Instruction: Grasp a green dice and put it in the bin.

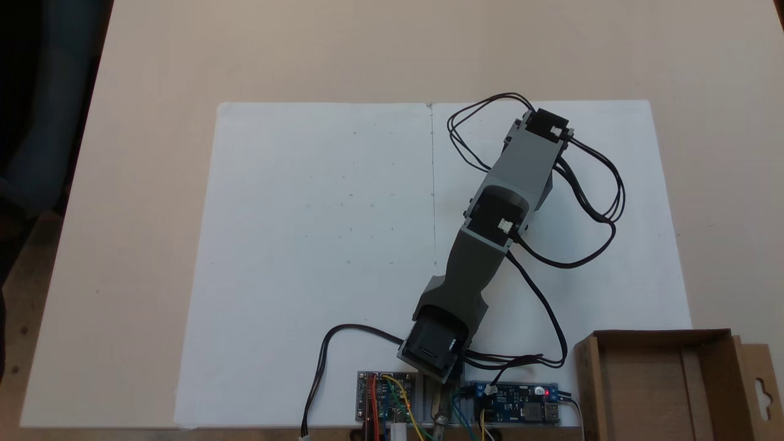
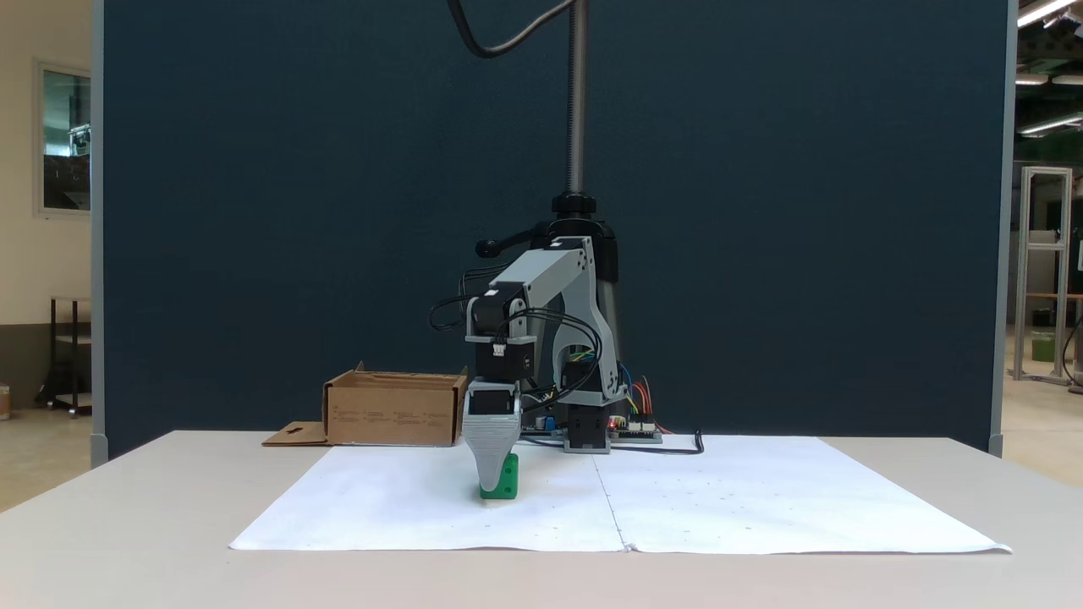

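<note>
a: status? where's the green dice (image 2: 506, 479)?

b: on the white paper (image 2: 728, 499), under the lowered gripper (image 2: 493, 484); a grey jaw covers its near face.

a: clamped?

b: cannot tell. 1 jaw shows, the other is hidden.

a: the bin (image 1: 661, 392)?

b: beside the arm's base, nothing seen inside. judgement: 0 of 2 steps confirmed; lift, carry and drop remain.

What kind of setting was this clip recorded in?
Probably a lab or workshop bench: bare circuit boards wired at the arm's base, a dark blue partition panel behind the beige table, and a metal frame rack in the hall beyond.
</note>
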### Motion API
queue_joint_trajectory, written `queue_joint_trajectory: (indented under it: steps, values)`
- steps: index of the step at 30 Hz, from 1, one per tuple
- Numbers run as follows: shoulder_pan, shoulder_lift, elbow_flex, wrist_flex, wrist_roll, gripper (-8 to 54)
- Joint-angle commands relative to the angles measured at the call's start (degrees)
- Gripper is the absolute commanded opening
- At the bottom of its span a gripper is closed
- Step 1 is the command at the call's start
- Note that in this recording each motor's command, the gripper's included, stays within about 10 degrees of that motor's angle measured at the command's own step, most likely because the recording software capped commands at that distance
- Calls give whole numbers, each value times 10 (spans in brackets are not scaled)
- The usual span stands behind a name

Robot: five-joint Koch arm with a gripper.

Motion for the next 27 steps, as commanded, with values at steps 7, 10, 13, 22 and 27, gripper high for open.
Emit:
queue_joint_trajectory:
  steps: [7, 10, 13, 22, 27]
  values:
    - [1, 11, 2, -9, -47, 422]
    - [-1, 11, 10, -10, -47, 422]
    - [-4, 11, 11, -10, -46, 422]
    - [-2, 11, 11, -15, -47, 413]
    - [0, 11, 11, -18, -47, 388]
